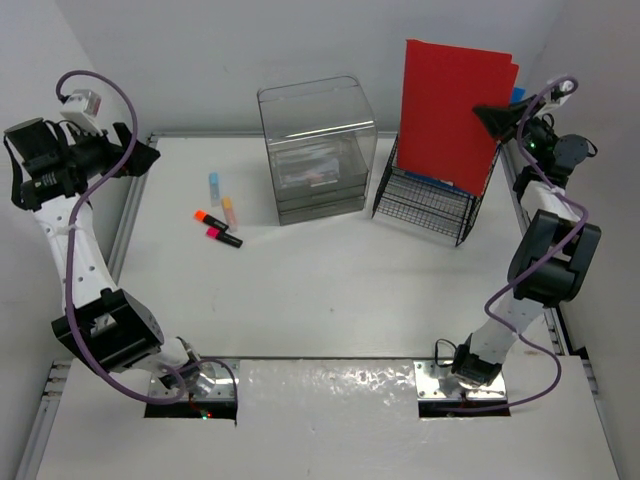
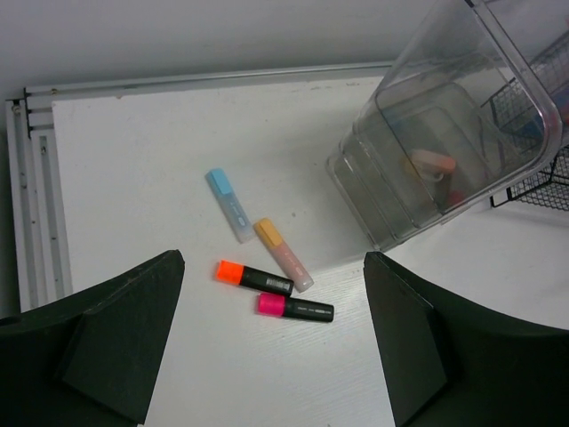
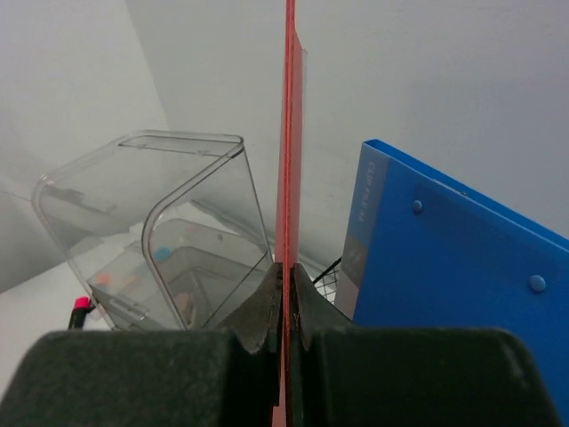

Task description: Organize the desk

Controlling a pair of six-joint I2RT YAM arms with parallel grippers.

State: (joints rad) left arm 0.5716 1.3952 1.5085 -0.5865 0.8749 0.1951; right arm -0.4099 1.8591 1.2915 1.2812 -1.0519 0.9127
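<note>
Top external view: the white counter (image 1: 330, 300) spreads out in front of both arms. At its far right, the right end effector (image 1: 497, 118) is clenched on the edge of a red folder (image 1: 450, 110) standing upright in the black wire rack (image 1: 425, 205), with a blue folder (image 3: 444, 285) just beside it. The left end effector (image 1: 140, 158) hangs released above the far left corner. Four highlighters (image 1: 229, 211) lie on the counter near the clear drawer box (image 1: 318, 150).

right tool (image 1: 486, 114) pinching red folder (image 1: 450, 100) upright at wire rack (image 1: 425, 208) | four markers (image 1: 228, 211) left of clear drawer box (image 1: 318, 150)
</note>
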